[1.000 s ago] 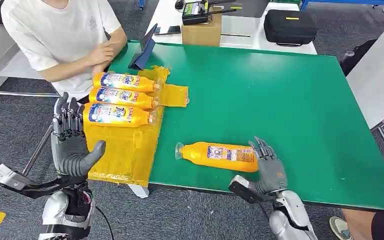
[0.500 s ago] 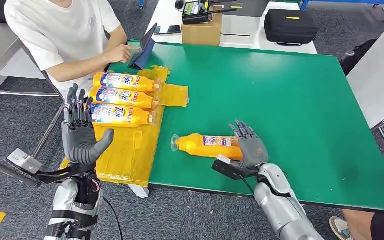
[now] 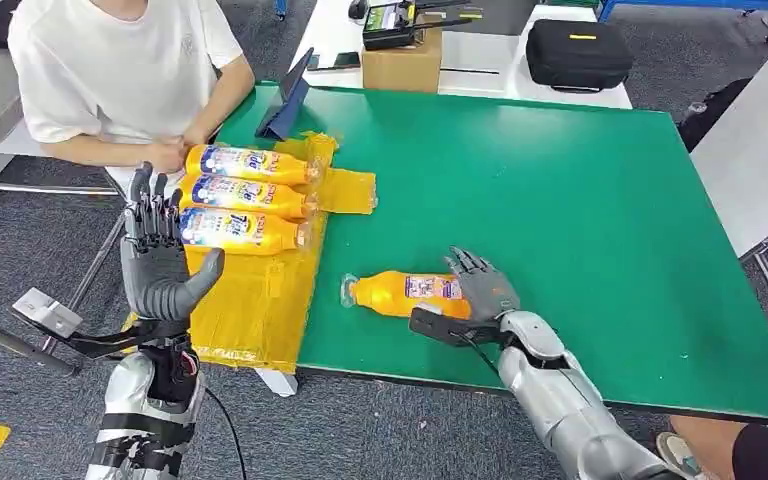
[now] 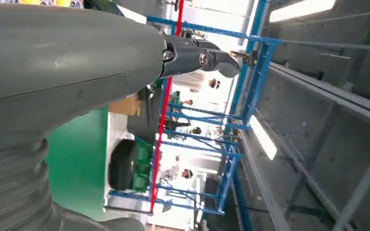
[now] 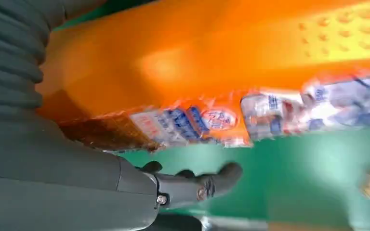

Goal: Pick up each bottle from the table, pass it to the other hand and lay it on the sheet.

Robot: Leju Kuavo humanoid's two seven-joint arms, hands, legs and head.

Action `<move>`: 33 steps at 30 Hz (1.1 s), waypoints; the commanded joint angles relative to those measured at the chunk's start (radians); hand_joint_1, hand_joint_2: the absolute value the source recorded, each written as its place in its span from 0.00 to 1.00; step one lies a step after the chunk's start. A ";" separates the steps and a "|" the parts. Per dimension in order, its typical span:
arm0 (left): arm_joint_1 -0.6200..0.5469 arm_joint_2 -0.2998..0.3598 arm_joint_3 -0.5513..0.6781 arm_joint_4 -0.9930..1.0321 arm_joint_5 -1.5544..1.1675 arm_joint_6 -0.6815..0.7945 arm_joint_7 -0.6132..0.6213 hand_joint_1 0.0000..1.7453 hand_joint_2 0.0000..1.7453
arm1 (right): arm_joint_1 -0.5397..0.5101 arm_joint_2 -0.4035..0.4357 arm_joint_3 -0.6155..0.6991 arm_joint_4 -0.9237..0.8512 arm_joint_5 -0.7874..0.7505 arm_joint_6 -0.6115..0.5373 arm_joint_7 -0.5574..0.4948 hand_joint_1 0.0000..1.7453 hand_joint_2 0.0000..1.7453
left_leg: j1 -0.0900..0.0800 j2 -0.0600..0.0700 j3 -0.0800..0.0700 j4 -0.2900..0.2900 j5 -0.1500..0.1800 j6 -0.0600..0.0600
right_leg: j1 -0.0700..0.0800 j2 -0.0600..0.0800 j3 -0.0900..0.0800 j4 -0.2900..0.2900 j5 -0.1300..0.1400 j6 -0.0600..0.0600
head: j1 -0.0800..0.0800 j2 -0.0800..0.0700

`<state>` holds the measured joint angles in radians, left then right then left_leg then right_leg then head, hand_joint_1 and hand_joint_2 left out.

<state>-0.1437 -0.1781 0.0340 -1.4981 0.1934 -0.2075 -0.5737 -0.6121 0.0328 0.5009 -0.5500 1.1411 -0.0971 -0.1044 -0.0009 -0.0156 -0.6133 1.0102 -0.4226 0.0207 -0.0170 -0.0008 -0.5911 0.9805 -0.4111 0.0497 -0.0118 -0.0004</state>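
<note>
On the yellow sheet [image 3: 250, 300] lie three bottles [image 3: 245, 195]; the fourth bottle [image 3: 400, 293] awaits, right hand [image 3: 482, 290] fingers draped over it, left hand [image 3: 160, 260] spread wide.

This looks like a robot testing lab inside a large industrial hall. A green work table [image 3: 580, 200] stands on grey carpet floor [image 3: 20, 250], with a black equipment case [image 3: 580, 52] and a cardboard box [image 3: 403, 65] on a white table behind — and a person [image 3: 110, 70] sits beside. The left wrist view shows blue steel racks [image 4: 241, 110] and long ceiling lights [image 4: 262, 137].
</note>
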 commanded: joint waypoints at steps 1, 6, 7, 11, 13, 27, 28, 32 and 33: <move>0.003 0.014 0.037 0.016 -0.012 -0.005 0.022 0.00 1.00 | -0.114 0.041 0.161 0.191 0.075 0.069 0.125 0.22 1.00 | 0.001 0.002 0.004 -0.001 -0.001 -0.001 | 0.001 0.001 0.003 -0.001 0.000 -0.001 | 0.000 0.000; 0.007 0.013 0.059 0.010 -0.011 -0.005 0.021 0.00 1.00 | -0.136 0.051 0.166 0.181 0.069 0.089 0.111 1.00 1.00 | 0.001 0.003 0.005 0.000 0.000 -0.001 | 0.001 0.002 0.004 0.000 0.001 -0.002 | 0.000 0.000; 0.007 0.013 0.059 0.010 -0.011 -0.005 0.021 0.00 1.00 | -0.136 0.051 0.166 0.181 0.069 0.089 0.111 1.00 1.00 | 0.000 0.002 0.004 0.000 0.000 -0.001 | 0.000 0.001 0.003 0.000 0.002 -0.004 | 0.000 0.000; 0.000 0.009 0.066 0.025 -0.015 -0.013 0.021 0.00 1.00 | -0.137 0.053 0.169 0.183 0.043 0.124 0.077 1.00 1.00 | 0.001 0.001 0.005 0.000 0.000 -0.001 | 0.001 0.001 0.004 0.000 0.001 -0.005 | 0.000 0.000; 0.000 0.009 0.066 0.025 -0.015 -0.013 0.021 0.00 1.00 | -0.137 0.053 0.169 0.183 0.043 0.124 0.077 1.00 1.00 | 0.000 0.002 0.004 0.000 0.000 0.000 | 0.000 0.001 0.003 0.000 0.002 -0.004 | 0.000 0.000; 0.010 0.027 -0.091 0.111 -0.228 0.212 0.055 0.00 1.00 | 0.079 0.024 -0.116 -0.143 -0.515 0.073 -0.388 1.00 1.00 | 0.001 0.001 0.006 -0.002 0.001 -0.001 | 0.001 -0.001 0.005 -0.003 0.001 -0.004 | 0.000 0.000; 0.026 0.015 -0.128 0.124 -0.255 0.228 0.056 0.00 1.00 | 0.144 0.024 -0.143 -0.292 -0.580 0.059 -0.405 1.00 1.00 | 0.001 0.001 0.005 -0.002 0.001 0.000 | 0.001 -0.001 0.004 -0.002 0.001 -0.004 | 0.000 0.000; 0.064 -0.006 -0.172 0.118 -0.233 0.234 0.061 0.00 1.00 | 0.245 0.035 -0.176 -0.593 -0.659 -0.003 -0.380 1.00 1.00 | 0.000 0.000 0.002 0.000 -0.001 0.000 | 0.000 0.000 0.002 0.000 0.000 -0.004 | 0.001 0.000; 0.071 -0.007 -0.182 0.112 -0.228 0.234 0.062 0.00 1.00 | 0.261 0.047 -0.190 -0.643 -0.685 -0.034 -0.401 1.00 1.00 | 0.000 0.000 0.000 0.000 -0.001 0.000 | 0.000 0.000 0.001 0.000 0.000 -0.004 | 0.000 0.000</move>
<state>-0.0995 -0.1782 -0.0218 -1.4614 -0.0443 0.0065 -0.5173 -0.5186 0.0694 0.4474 -0.7102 0.5465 -0.0516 -0.4913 -0.0009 -0.0155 -0.6148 1.0102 -0.4221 0.0213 -0.0168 0.0006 -0.5926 0.9807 -0.4093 0.0472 -0.0118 0.0000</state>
